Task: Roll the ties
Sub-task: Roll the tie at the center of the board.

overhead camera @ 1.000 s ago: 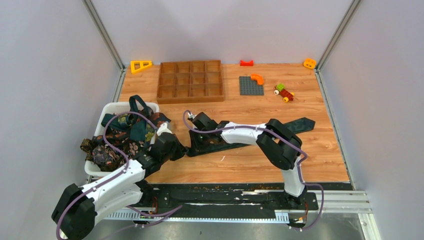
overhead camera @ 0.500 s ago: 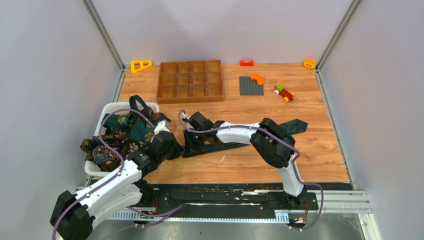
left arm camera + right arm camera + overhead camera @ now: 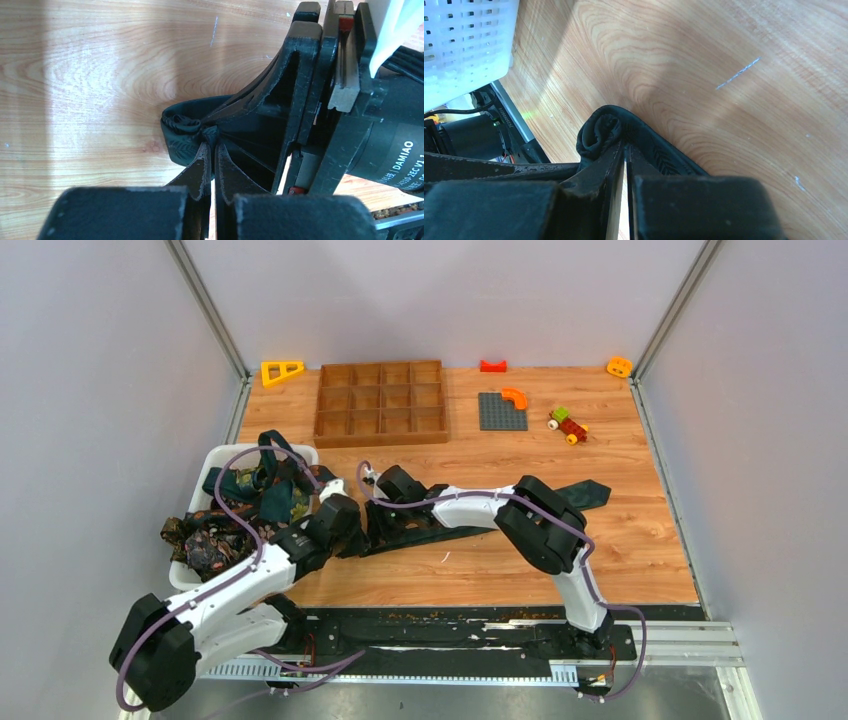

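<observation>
So that the started coil is not springing loose, the left gripper (image 3: 210, 144) and right gripper (image 3: 624, 148) are both pinching shut on the rolled end (image 3: 599, 131) of the dark tie (image 3: 586, 493), just right of the white basket (image 3: 228, 452), its tail trailing farther right.

Wood table (image 3: 620, 540): dark tie (image 3: 590, 493) mid, white basket (image 3: 240, 448) L edge, divider tray (image 3: 381, 440), gray plate (image 3: 500, 412), toy car (image 3: 568, 425) at back.

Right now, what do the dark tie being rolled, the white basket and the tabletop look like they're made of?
Dark tie: woven fabric, slight sheen; soft folds and a faint herringbone pattern show. White basket: probably moulded plastic, with regular rows of holes. Tabletop: wood or wood-look laminate, smooth, clear grain.
</observation>
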You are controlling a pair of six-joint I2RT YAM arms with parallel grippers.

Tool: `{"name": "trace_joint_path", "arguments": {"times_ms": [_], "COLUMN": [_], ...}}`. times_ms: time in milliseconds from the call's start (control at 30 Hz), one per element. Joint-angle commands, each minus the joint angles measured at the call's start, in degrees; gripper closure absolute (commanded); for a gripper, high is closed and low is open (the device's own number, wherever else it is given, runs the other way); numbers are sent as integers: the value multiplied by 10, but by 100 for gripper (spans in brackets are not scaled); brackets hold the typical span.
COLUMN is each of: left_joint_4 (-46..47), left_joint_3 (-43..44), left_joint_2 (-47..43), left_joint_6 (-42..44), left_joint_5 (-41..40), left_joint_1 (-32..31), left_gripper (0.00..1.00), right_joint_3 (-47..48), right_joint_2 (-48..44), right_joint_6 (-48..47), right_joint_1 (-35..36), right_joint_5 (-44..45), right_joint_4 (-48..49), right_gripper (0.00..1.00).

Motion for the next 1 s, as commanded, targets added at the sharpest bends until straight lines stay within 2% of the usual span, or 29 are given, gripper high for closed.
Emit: {"name": "trace_joint_path", "arguments": {"times_ms": [0,833,967], "left_joint_4": [18,54,61], "left_joint_3": [28,70,76], "left_joint_2": [27,155,162], "left_joint_6": [25,47,45], "left_joint_5": [10,15,21], "left_joint_1": [1,1,1], "left_gripper": [100,100,92], "right_joint_3": [-13,-59,-67], "right_joint_2": [-9,-125,-134], "right_joint_6": [1,-39,-42], "right_joint_1": [-1,-15,-19], "right_joint_5": [4,96,98], "right_joint_4": [18,-79,-78], "right_gripper": [91,89,88]}}
